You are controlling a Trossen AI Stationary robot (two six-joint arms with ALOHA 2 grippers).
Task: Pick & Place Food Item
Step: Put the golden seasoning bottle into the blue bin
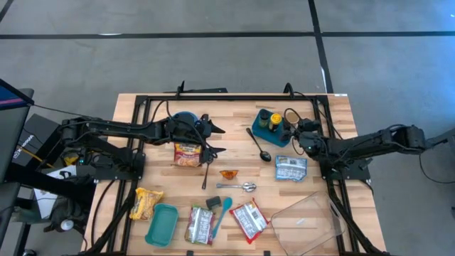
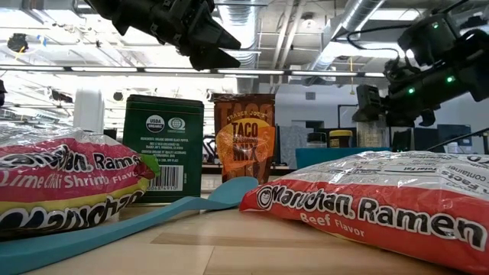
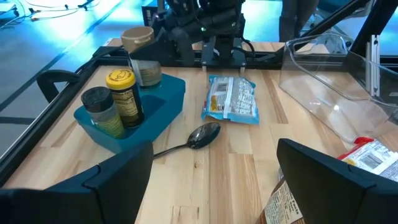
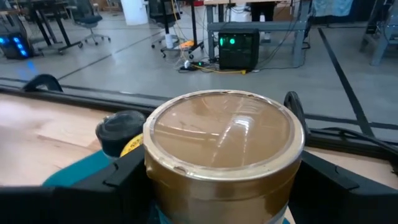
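At the back right of the table [image 1: 128, 103], the right gripper [image 1: 295, 134] held up a jar with a gold lid [image 4: 222, 134] at the right edge of the blue tray [image 1: 279, 139]. To place it well, I think the fingers [image 4: 121, 171] should squeeze the jar's sides evenly and go straight down into the tray, beside the other bottles. They were spread wide, one on each side of the jar, and held it. The left gripper [image 1: 213, 139] hung wide open and empty over a snack bag [image 1: 188, 154].
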